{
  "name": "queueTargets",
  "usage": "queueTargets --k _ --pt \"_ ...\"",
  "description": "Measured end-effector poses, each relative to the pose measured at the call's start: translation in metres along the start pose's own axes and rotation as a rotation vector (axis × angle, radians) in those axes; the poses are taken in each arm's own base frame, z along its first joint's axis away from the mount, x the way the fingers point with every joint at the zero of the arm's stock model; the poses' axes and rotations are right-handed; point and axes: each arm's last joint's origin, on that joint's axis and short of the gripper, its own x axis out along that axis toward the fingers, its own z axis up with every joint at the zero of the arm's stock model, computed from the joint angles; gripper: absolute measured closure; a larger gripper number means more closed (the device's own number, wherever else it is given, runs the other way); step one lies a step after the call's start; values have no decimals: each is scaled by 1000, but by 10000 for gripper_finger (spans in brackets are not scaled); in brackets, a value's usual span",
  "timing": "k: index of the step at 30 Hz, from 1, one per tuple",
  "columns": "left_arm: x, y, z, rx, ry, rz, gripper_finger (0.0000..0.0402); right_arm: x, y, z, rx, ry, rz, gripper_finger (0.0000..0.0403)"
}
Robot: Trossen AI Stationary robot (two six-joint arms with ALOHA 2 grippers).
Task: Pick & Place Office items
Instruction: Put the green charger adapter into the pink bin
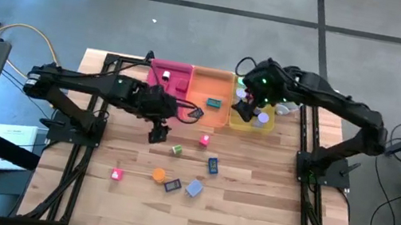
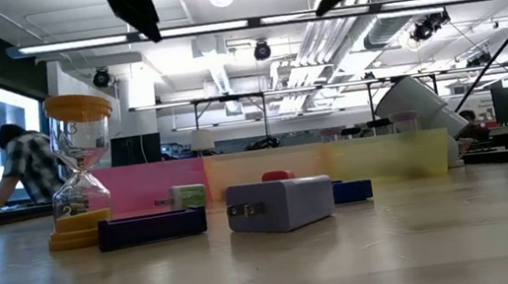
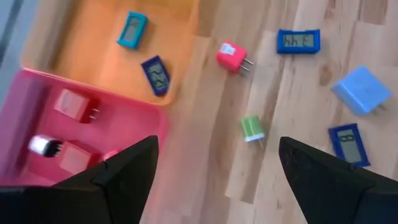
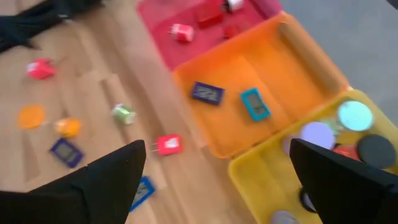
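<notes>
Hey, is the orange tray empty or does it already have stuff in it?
Not empty. The orange tray holds two small flat display pieces, a teal one and a dark blue one.

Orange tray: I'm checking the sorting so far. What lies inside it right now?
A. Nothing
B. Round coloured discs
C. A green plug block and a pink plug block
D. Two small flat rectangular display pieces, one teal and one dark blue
D: the left wrist view shows a teal display piece and a dark blue display piece lying in the orange tray; the plug blocks lie elsewhere.
</notes>
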Motion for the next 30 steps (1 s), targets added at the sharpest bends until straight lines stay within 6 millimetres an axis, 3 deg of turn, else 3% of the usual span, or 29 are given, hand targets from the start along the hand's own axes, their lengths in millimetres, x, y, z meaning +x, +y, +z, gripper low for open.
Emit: queueTargets --k 6,17,25,30 --pt "30 -13 5 4 92 -51 77 -5 29 -9 -72 1 57 16" --pt "94 -38 6 -14 264 -11 77 -14 78 -32 -205 -40 4 16" --pt "139 -50 1 -111 387 -23 77 -20 97 -49 -290 -1 29 16" --pt "154 -55 -1 -112 425 -42 77 -22 103 -54 -310 5 48 16"
